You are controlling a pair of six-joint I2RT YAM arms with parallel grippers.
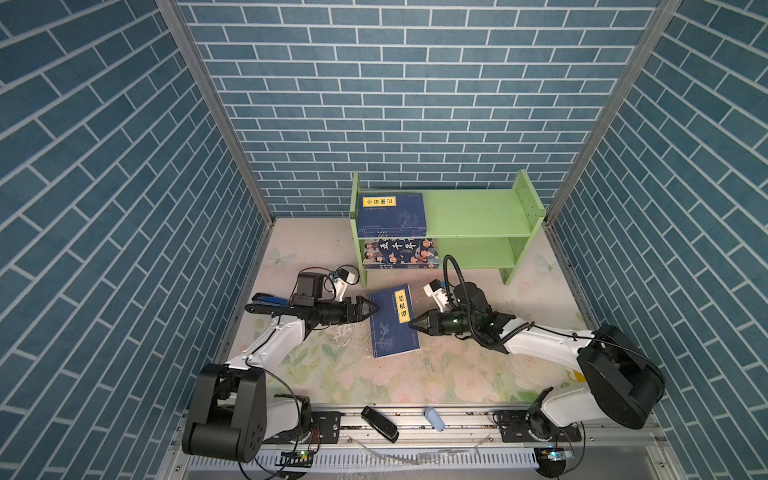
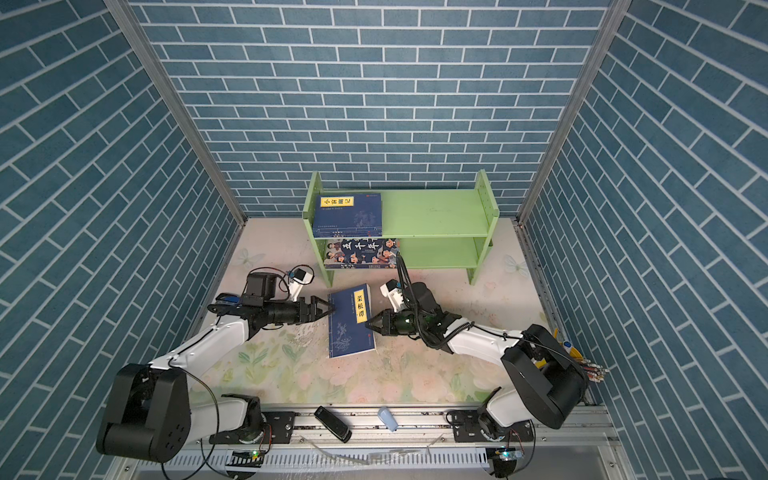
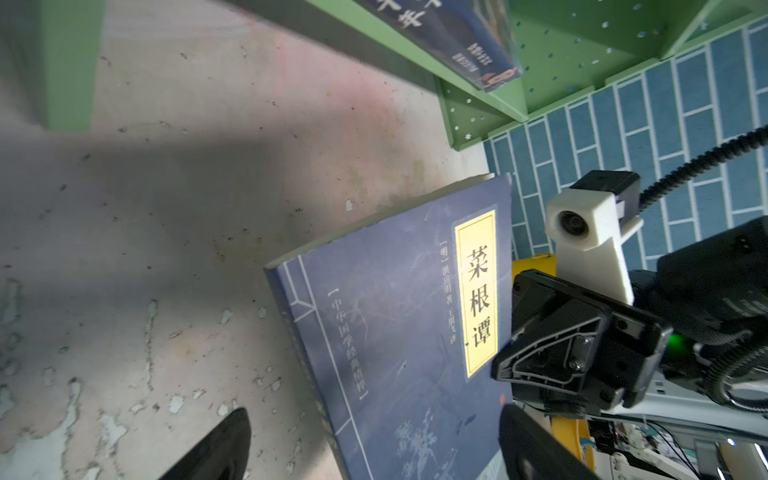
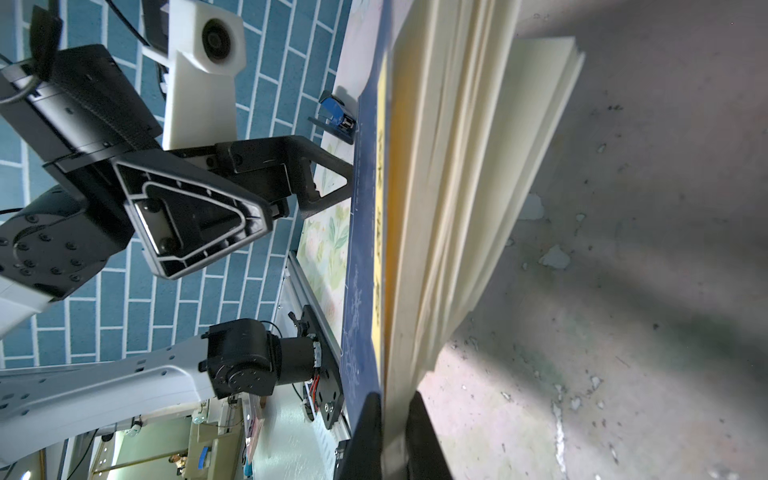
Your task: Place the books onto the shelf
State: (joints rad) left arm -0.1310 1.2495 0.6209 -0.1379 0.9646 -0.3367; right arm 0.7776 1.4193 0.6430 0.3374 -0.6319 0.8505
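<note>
Right wrist view shows the navy book [image 4: 440, 187] edge-on, cover mostly hidden.

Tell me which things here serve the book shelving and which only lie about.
Job: green shelf; top-tier navy book; lower-tier cartoon book; loose navy book.
Lying about: black device; pale blue object; blue stapler.

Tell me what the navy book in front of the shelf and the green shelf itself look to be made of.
The navy book: paper, seemingly with a thin, flexible card cover, smooth with a slight sheen; its cream pages fan apart loosely. The green shelf: probably painted wood or board, matte; flat, thick panels with square edges, and small drilled holes in one side panel.
</note>
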